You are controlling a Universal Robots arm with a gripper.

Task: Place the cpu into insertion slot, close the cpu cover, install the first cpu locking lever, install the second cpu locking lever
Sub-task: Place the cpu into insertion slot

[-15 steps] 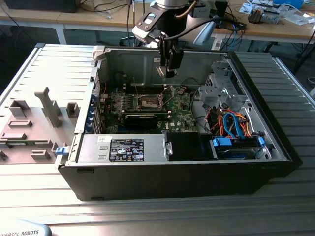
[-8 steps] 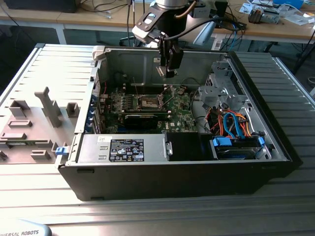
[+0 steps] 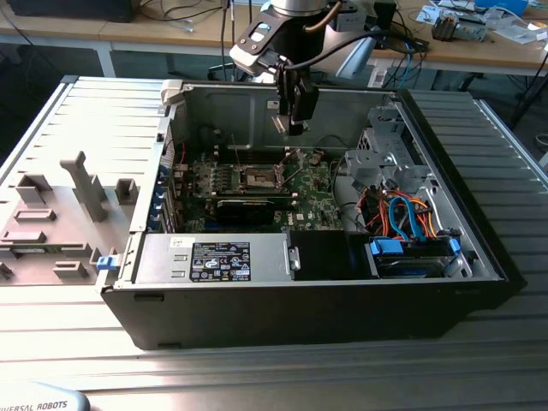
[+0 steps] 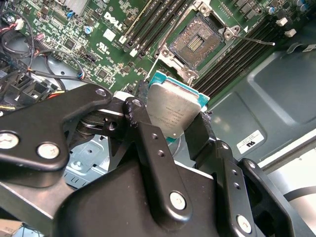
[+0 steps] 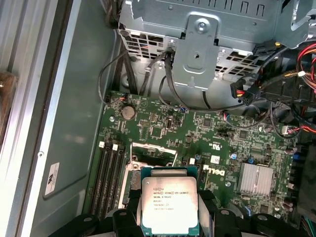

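My gripper (image 3: 294,128) hangs above the open computer case, shut on the cpu (image 3: 281,124). In both wrist views the cpu (image 4: 173,111) (image 5: 169,202) is a silver-topped square chip with a teal edge, pinched on two opposite sides by the black fingers (image 4: 143,123). The insertion slot (image 3: 259,177) (image 4: 197,42) lies uncovered below on the green motherboard (image 3: 312,193), its dark pin field showing, and the chip is well above it. A thin wire lever (image 4: 256,39) sticks out beside the socket. In the first wrist view the cpu hides part of the silvery socket frame (image 5: 153,150). I cannot pick out the cpu cover for certain.
Long memory slots (image 4: 148,22) flank the socket. A black card (image 3: 248,207) lies in front of it. The power supply (image 3: 214,257), the drive cage (image 3: 390,145) and coloured cables (image 3: 402,218) fill the case's near and right parts. Grey fixtures (image 3: 60,214) stand on the exterior view's left.
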